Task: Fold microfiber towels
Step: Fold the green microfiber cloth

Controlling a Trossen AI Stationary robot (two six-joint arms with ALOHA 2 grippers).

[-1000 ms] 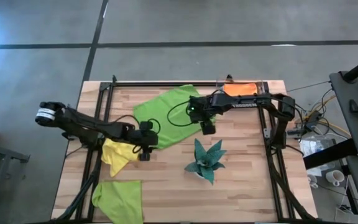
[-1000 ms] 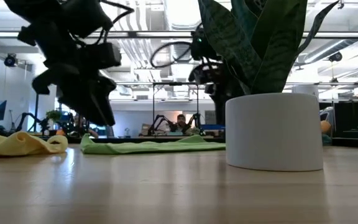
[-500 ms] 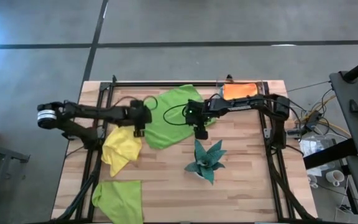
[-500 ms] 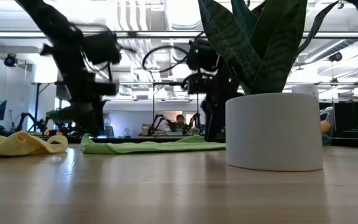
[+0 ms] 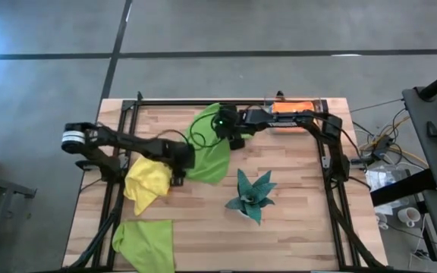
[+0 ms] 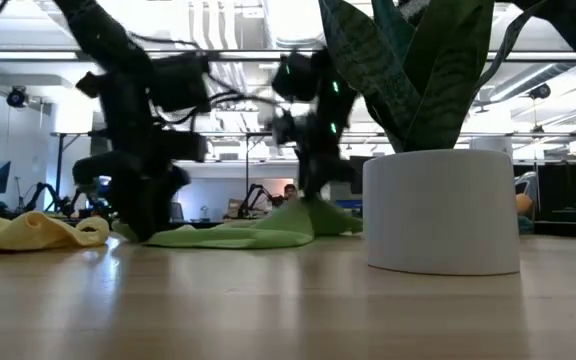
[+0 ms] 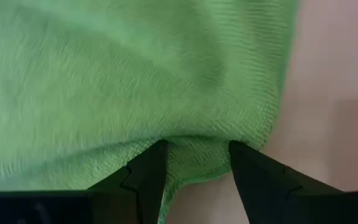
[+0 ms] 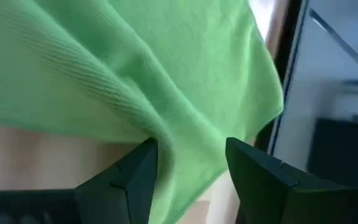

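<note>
- While its two dark fingers (image 7: 148, 177) pinch a bunched edge of the lime green towel (image 5: 209, 148), the left gripper (image 5: 177, 173) sits low over the tabletop (image 5: 294, 227), at the towel's near left corner.
- Farther back, the right gripper (image 5: 232, 133) also holds this towel, with a fold of the cloth caught between its fingers (image 8: 132, 180) close to the black frame rail (image 5: 203, 101) at the back of the tabletop.
- Between the two grippers the green towel is drawn up and partly doubled over; in the low view it rises in a peak under the right gripper and lies flat toward the left one.
- Just beside the left gripper, a crumpled yellow towel (image 5: 146, 184) lies on the wood, clear of the green towel's edge.
- Nearer the front left corner rests a second lime green towel (image 5: 146, 244), well apart from the held one.
- At the back right, an orange towel (image 5: 293, 108) shows under the right arm.
- Right of centre stands a spiky teal plant (image 5: 250, 195) in a white pot (image 6: 440, 210).
</note>
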